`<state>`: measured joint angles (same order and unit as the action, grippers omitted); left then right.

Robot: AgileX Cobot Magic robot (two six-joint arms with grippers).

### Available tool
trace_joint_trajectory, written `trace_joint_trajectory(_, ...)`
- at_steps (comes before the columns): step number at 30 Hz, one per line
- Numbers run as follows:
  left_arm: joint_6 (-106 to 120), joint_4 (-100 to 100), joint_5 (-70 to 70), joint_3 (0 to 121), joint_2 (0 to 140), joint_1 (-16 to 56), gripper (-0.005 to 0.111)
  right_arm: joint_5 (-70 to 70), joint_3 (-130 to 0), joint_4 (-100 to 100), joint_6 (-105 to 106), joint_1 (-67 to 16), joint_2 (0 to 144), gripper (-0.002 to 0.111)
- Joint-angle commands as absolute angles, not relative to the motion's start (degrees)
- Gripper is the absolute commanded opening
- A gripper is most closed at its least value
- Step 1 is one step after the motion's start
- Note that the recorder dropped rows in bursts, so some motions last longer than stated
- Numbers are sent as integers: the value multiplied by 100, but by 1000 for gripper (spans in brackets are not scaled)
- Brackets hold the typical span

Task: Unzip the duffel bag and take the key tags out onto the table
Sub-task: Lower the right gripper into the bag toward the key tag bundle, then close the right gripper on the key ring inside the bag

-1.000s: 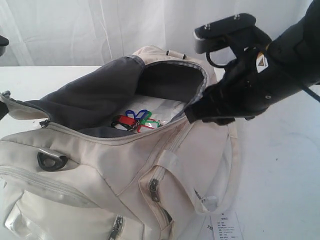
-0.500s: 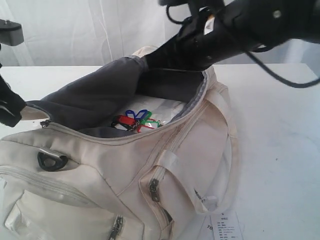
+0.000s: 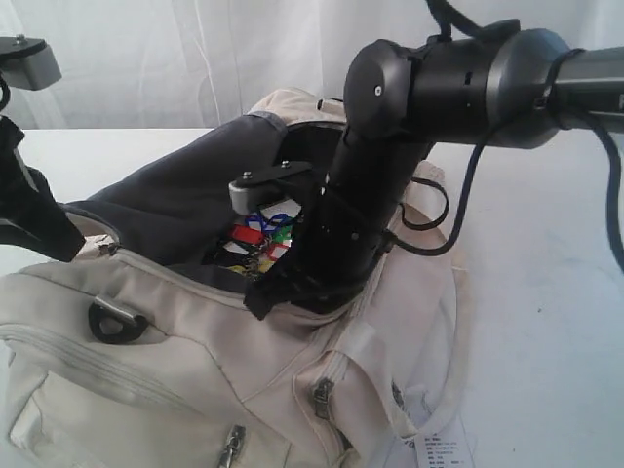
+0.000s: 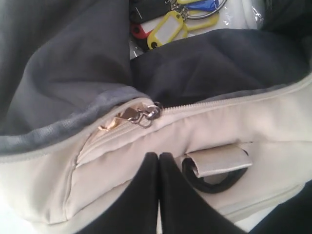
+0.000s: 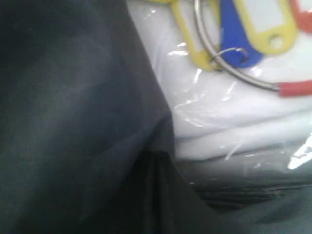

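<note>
The cream duffel bag [image 3: 185,380] lies unzipped, its dark grey lining [image 3: 166,200] folded back. The key tags [image 3: 261,230], coloured fobs on metal rings, lie inside on clear plastic wrap. In the right wrist view the key tags [image 5: 243,29] show yellow, blue and red. My right gripper [image 3: 261,292] reaches down into the opening; its dark fingers [image 5: 156,168] look shut against the lining, short of the tags. My left gripper [image 4: 159,157] is shut, its tips on the bag's cream side beside the black D-ring [image 4: 214,179] and below the zip slider [image 4: 144,114]. Cream bag cloth is probably pinched between its fingers.
The white table [image 3: 546,292] stretches to the right of the bag. A white paper printed label [image 3: 444,450] lies on the table at the bag's front, near a webbing strap [image 3: 453,322]. The left arm [image 3: 34,210] stands at the bag's left end.
The right arm swung from above the bag down into the opening, now covering part of the rim. The left arm came in further from the left, and the bag's left end shifted slightly.
</note>
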<state>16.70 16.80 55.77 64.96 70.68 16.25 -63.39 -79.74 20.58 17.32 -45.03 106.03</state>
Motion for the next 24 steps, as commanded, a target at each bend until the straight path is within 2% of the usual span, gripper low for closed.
trace_joint_trajectory(1, 1694, 2020, 5363, 6273, 7026, 1615, 0, -6614, -7992, 2164, 1946, -4750, 10669, 0)
trace_joint_trajectory(17, 1694, 2227, 5411, 6172, 7003, 1615, 0, -4528, -9204, 1016, 1265, -4680, 10703, 1)
trace_joint_trajectory(20, 1694, 2227, 5411, 6172, 7003, 1615, 0, -4519, -9204, 625, 1069, -4680, 10829, 10)
trace_joint_trajectory(23, 1694, 2238, 5422, 6172, 7003, 1615, 0, -4658, -9204, 386, 992, -4680, 11038, 28)
trace_joint_trajectory(24, 1694, 2247, 5422, 6172, 7003, 1615, 0, -4674, -9194, 386, 992, -4680, 11130, 39)
